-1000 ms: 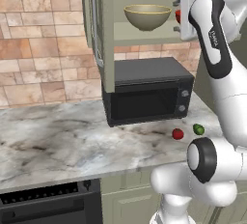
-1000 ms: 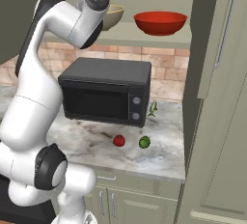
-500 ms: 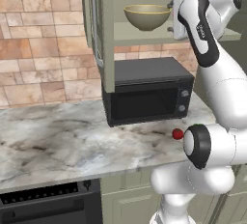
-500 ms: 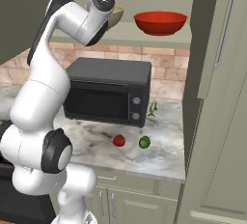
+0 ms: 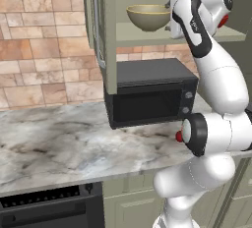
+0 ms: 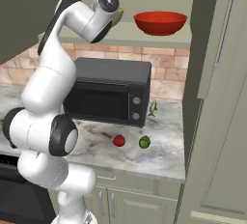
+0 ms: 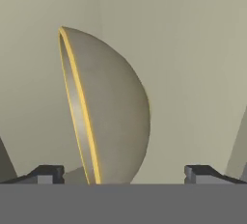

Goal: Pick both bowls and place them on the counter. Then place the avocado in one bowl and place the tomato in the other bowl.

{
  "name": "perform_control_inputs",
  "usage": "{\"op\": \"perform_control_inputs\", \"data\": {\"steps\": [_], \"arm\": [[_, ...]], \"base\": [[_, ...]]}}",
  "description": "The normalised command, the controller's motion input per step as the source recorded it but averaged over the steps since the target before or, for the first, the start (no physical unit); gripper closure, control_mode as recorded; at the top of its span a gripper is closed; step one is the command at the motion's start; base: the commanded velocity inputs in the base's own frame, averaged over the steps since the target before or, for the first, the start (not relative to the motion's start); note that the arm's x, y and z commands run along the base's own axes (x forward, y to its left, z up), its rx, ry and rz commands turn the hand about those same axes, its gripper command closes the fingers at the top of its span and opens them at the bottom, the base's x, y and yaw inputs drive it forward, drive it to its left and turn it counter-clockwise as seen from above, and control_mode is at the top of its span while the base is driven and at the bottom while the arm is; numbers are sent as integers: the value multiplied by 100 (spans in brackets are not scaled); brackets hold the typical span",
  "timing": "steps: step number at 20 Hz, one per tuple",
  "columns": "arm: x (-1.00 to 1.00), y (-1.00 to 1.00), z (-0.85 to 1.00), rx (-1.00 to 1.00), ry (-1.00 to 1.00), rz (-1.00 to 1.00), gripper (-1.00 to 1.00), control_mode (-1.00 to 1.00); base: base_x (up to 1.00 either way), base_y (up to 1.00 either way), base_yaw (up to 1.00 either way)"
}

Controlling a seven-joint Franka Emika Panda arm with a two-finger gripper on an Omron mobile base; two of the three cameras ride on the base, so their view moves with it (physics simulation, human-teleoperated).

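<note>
- Nearest thing is the marble counter (image 6: 166,150), with the tomato (image 6: 118,141) and the avocado (image 6: 144,143) sitting on it just in front of the black microwave (image 6: 108,90). They're near each other but not touching, tomato on the left in the right base view.
- In the left base view a sliver of the tomato pokes out from behind the arm's big joint.
- Higher and further back is the open cabinet shelf (image 6: 159,39) above the microwave. Both bowls are up there: the tan-olive bowl (image 5: 148,16) with the yellow rim and the glossy red bowl (image 6: 160,22), well apart from each other.
- The gripper (image 7: 124,172) is raised to shelf level right beside the tan-olive bowl. Its jaws are spread wide with nothing between them, and in the hand view the bowl looms right in front of them, rolled sideways by the camera angle. Can't tell if a tip touches it.
</note>
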Motion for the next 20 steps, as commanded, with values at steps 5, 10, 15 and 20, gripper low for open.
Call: {"op": "perform_control_inputs", "data": {"steps": [5,10,15,20], "arm": [[42,0,0,0,3,0,-100,-100],[39,-1,0,0,0,2,-100,-100],[26,0,-1,0,0,4,-100,-100],[-2,-2,-2,0,0,11,100,-100]], "base": [[0,0,0],[0,0,0],[0,0,0],[0,0,0]]}}
